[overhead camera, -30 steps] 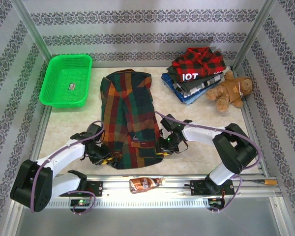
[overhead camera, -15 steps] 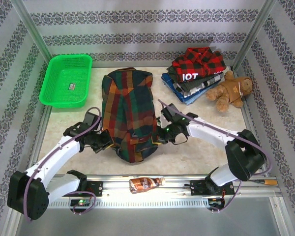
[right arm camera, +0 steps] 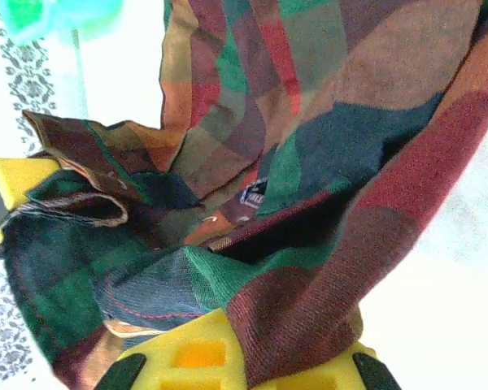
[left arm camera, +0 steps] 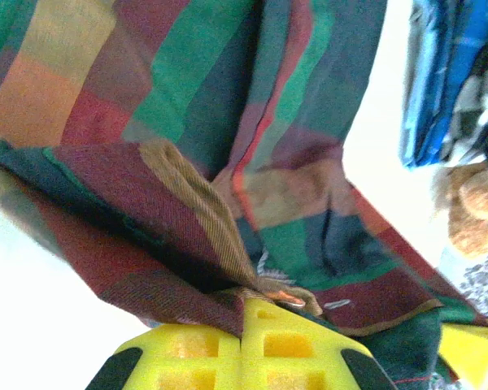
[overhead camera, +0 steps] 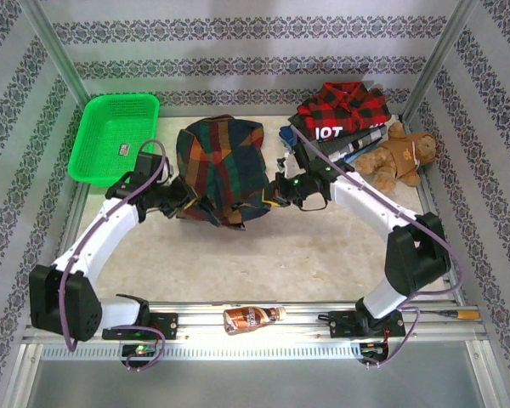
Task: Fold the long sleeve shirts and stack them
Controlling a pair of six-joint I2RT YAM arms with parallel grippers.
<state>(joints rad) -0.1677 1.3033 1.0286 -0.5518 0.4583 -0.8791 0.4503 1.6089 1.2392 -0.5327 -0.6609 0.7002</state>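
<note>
The left tool and right tool each pinch the plaid shirt by its hem. The shirt's near end is held up in the air; its far part lies near the table's far edge.

Free room: near half of the pale marbled table, open up to the bunched orange, green, navy and red plaid cloth shirt. Obstacles: green plastic mesh basket far left; stack of folded shirts and brown plush teddy bear far right.
</note>
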